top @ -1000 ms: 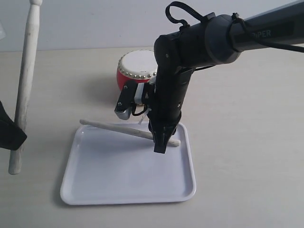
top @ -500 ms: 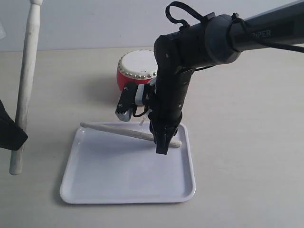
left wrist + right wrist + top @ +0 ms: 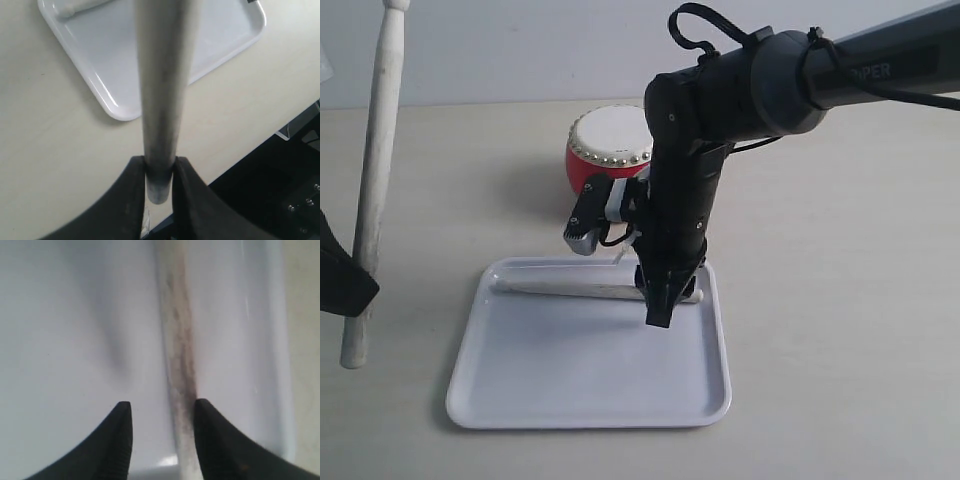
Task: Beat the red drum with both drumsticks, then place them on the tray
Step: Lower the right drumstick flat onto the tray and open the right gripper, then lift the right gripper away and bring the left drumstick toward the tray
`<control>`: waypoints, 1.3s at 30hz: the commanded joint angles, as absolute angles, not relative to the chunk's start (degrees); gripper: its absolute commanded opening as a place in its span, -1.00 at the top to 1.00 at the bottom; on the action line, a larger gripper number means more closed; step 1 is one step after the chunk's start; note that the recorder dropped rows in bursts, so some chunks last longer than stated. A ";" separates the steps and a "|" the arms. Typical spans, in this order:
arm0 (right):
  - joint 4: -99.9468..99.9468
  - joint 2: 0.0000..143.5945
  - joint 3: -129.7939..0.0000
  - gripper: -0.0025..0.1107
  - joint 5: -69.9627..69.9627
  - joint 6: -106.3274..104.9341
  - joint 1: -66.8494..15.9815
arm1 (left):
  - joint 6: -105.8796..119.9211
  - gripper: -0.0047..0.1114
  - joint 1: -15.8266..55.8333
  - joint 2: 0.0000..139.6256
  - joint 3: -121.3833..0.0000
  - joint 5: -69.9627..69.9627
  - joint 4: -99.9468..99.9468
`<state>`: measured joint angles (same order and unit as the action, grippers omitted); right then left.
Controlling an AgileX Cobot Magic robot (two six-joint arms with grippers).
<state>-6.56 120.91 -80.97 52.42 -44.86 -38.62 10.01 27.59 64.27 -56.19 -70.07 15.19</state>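
Note:
The red drum [image 3: 608, 150] stands behind the white tray [image 3: 590, 390]. One pale drumstick [image 3: 580, 290] lies flat along the tray's far side, also seen on the tray [image 3: 75, 340] as the drumstick [image 3: 177, 340]. My right gripper [image 3: 660, 305] hangs just above it, open, with the stick beside one finger and ungripped [image 3: 161, 412]. At the far left, the second drumstick [image 3: 372, 190] stands nearly upright, and my left gripper [image 3: 159, 167] is shut on its lower end. That stick [image 3: 162, 90] runs up beside the tray [image 3: 125, 107].
The pale tabletop [image 3: 840, 300] spreads around the tray. The right arm [image 3: 740, 90] reaches in from the upper right and hides part of the drum. The table's edge and a dark floor area [image 3: 280, 190] show in the left wrist view.
The drumstick on the tray, tilted with its thin end raised before, now lies flat along the tray's far side. The right gripper has let it go. The left arm holds still.

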 commanded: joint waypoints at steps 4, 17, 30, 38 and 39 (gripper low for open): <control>-13.59 117.51 -80.91 0.24 58.42 -37.75 -38.62 | 11.74 0.92 27.37 64.08 -56.05 -68.91 16.06; -34.92 115.14 -80.91 0.24 69.57 -34.35 -34.98 | 28.58 0.92 16.63 73.35 -53.74 -69.57 29.97; -64.90 107.92 -72.93 0.24 69.96 -55.35 -29.70 | 55.29 0.92 4.87 73.35 -39.78 -69.96 56.99; -78.56 99.70 -66.09 0.24 69.96 -66.45 -29.70 | 59.52 0.92 4.97 73.35 -38.53 -69.96 62.28; -80.07 99.34 -65.52 0.24 69.96 -67.19 -29.70 | 59.52 0.92 4.97 73.35 -38.53 -69.96 62.59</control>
<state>-74.37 101.43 -67.24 69.74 -63.34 -29.92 58.59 5.05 73.46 -38.66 -69.82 60.23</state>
